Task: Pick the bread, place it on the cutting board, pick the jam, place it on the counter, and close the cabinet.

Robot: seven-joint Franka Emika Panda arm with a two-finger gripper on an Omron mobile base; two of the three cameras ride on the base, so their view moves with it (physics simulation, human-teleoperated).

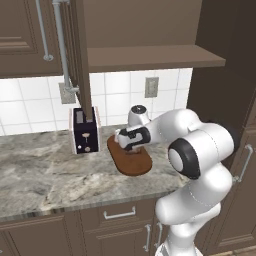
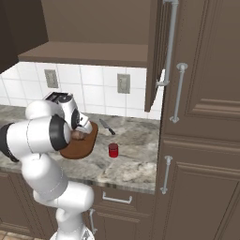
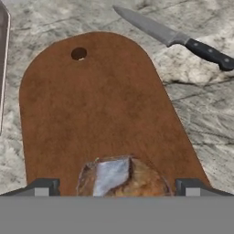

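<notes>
Marbled tabletop (image 1: 40, 170) under open cabinet (image 1: 80, 55). Bread (image 3: 123, 179) sits on cutting board (image 3: 96, 114), between wide-open gripper (image 3: 116, 186) fingers, not gripped. Jam (image 2: 113, 150) just right of board; knife (image 3: 173, 37) behind it, toaster (image 1: 84, 130) left.

Kitchen: stone counter (image 1: 45, 170), toaster (image 1: 84, 131), wall cabinet (image 2: 197, 70).

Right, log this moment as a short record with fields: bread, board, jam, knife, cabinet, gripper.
bread: small tan-brown lumpy bun, on the board, between the finger tips
board: oval reddish-brown wooden cutting board, flat on the grey marbled counter
jam: squat red jar, on the counter, right of the board
knife: black-handled kitchen knife, beyond the board
cabinet: dark brown wall cabinet door open
gripper: two-finger gripper open, over the bun
</notes>
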